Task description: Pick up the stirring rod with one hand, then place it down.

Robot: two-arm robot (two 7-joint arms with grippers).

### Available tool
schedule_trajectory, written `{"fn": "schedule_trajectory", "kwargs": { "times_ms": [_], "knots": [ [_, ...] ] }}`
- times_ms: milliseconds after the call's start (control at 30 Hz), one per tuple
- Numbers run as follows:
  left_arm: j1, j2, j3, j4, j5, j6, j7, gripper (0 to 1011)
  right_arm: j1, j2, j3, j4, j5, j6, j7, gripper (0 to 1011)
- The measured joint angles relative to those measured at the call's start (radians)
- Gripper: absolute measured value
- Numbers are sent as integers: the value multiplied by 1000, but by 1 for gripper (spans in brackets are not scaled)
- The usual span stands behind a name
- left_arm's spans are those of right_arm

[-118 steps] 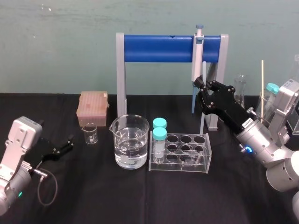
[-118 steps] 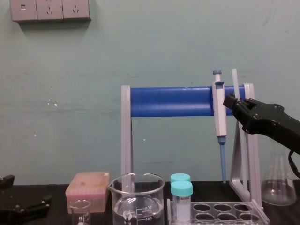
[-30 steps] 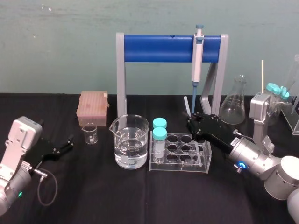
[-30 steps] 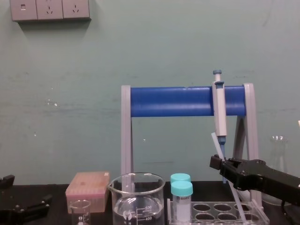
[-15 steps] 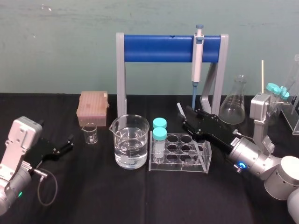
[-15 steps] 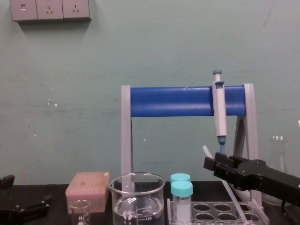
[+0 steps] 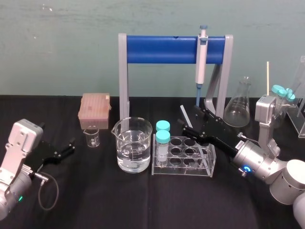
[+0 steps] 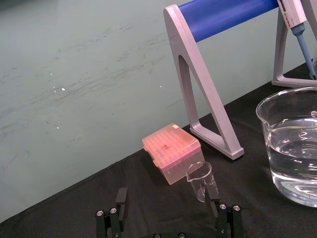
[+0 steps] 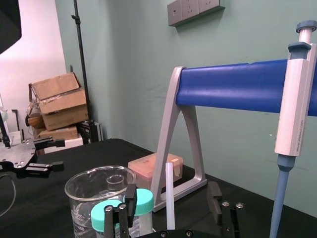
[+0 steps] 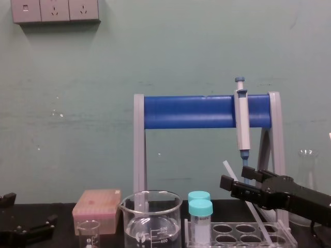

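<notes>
The stirring rod (image 7: 184, 114) is a thin whitish glass rod. It leans with its lower end down in the clear test tube rack (image 7: 206, 168), and its top tilts toward the beaker. My right gripper (image 7: 190, 121) is open just above the rack's back row. One finger stands on each side of the rod, and neither touches it. In the right wrist view the rod (image 9: 169, 193) stands free in the middle of the right gripper (image 9: 172, 192). From the chest, the rod (image 10: 228, 169) slants down behind the right gripper (image 10: 236, 176). My left gripper (image 7: 64, 150) rests open at the table's left.
A large beaker of water (image 7: 134, 151) stands left of the rack, which holds two teal-capped tubes (image 7: 163, 137). Behind is the blue-barred stand (image 7: 162, 49) with the pipette (image 7: 202, 57) hanging on it. A pink tip box (image 7: 94, 109), small beaker (image 7: 92, 137) and conical flask (image 7: 237, 107) stand nearby.
The right gripper, which earlier carried the rod down from beside the stand, has opened its fingers off it. The rod's top has tipped leftward and stays leaning in the rack. The left arm is still.
</notes>
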Motion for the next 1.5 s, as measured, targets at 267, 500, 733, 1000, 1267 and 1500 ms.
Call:
{"fn": "schedule_trajectory", "kwargs": {
  "times_ms": [267,500,733,1000,1267,1500],
  "knots": [
    [0,0,0,0,0,0,0,1000,-12,1,16,-55,25,-33,25,1003],
    [0,0,0,0,0,0,0,1000,-57,18,50,-199,47,-49,-32,1003],
    [0,0,0,0,0,0,0,1000,-149,61,96,-356,12,57,-249,1003],
    [0,0,0,0,0,0,0,1000,-284,141,124,-513,-22,317,-424,1003],
    [0,0,0,0,0,0,0,1000,-323,190,105,-545,-27,471,-442,1003],
    [0,0,0,0,0,0,0,1000,-315,187,92,-537,-49,459,-454,1003]
  ]
}}
